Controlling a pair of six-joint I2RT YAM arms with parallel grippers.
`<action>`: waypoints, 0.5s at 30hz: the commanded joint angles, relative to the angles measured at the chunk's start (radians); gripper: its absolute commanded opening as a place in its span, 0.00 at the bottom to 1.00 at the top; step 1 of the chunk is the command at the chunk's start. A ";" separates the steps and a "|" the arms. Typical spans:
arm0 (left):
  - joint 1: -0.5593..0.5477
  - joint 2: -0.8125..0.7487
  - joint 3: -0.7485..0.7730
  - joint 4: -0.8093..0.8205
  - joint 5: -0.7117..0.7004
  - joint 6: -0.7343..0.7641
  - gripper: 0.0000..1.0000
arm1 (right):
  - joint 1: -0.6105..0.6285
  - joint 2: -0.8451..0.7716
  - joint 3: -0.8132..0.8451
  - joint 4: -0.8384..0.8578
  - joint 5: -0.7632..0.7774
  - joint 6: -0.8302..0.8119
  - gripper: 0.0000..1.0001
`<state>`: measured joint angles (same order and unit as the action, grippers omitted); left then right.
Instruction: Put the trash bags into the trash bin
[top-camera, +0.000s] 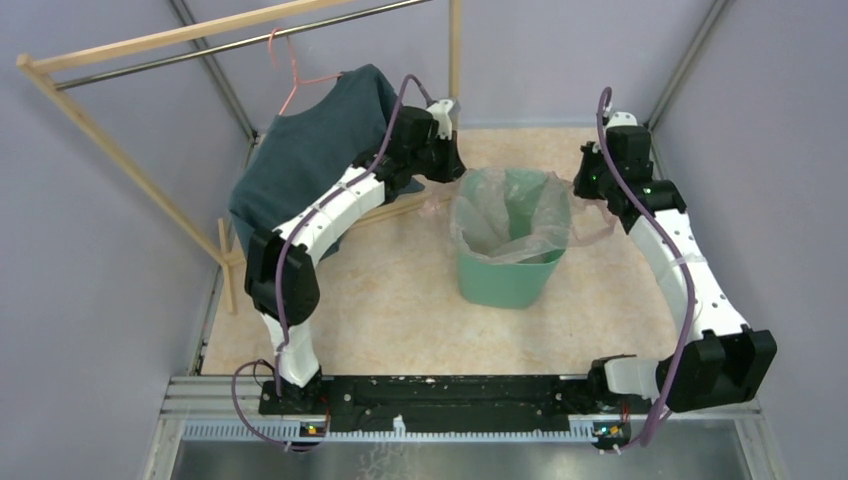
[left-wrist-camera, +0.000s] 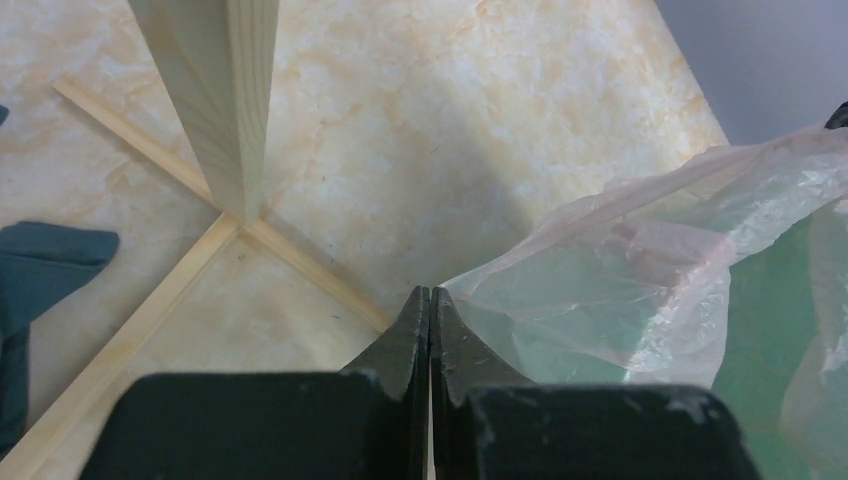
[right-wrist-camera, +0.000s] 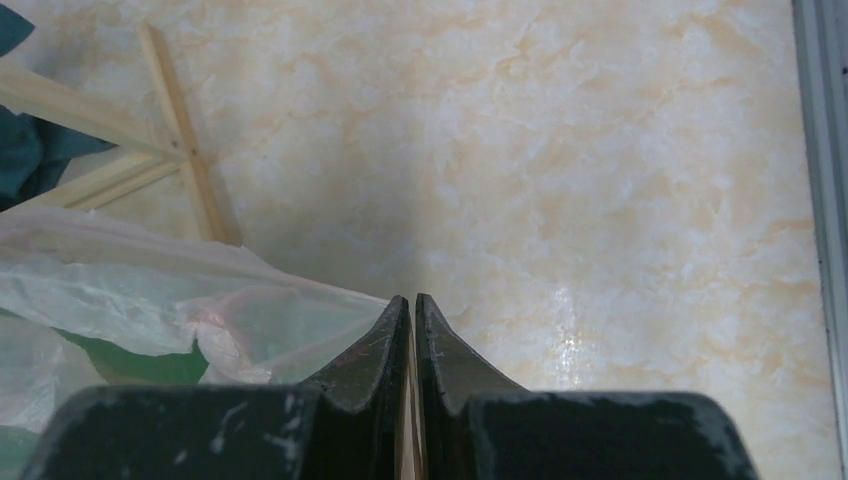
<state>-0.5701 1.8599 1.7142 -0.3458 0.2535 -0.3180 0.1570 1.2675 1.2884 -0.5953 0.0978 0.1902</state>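
Closest in, the left gripper has its jaws pressed together. A corner of the bag runs right up to the tips on their right side, so it looks pinched on the film edge. Same deal for the right gripper: jaws as good as together, and the film comes in from the left and ends at the tips.

Just past both sets of jaws, the bag is draped into and over the bin, which sits between the two grippers. The film lines the inside and the extra spills outward on both sides toward each gripper.

How I reckon it'll handle: super light, floppy and slick, with zero stiffness. It'll stretch or tear if yanked and slide out of a weak pinch. The best spot to grab is a bunched bit of the rim edge, not a single taut layer. The bin is light plastic too, so a sideways tug on the film could drag or tip it.

Further out from the left jaws, up and to their left, is a wooden rack with its foot bars crossing on the floor. Beyond that a dark teal shirt hangs on a pink hanger.

Labels and writing: nothing readable anywhere, and both bag and bin look plain.
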 joint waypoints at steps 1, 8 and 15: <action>0.017 -0.031 -0.030 0.025 0.019 -0.023 0.00 | -0.038 0.003 -0.018 -0.012 -0.077 0.042 0.06; 0.017 -0.147 -0.220 0.073 0.035 -0.030 0.00 | -0.039 -0.136 -0.138 -0.017 -0.084 0.091 0.14; 0.032 -0.280 -0.211 -0.089 -0.153 0.003 0.45 | -0.039 -0.262 -0.052 -0.166 0.056 0.103 0.61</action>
<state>-0.5568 1.7325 1.4895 -0.3893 0.2035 -0.3374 0.1276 1.0958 1.1431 -0.6914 0.0856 0.2848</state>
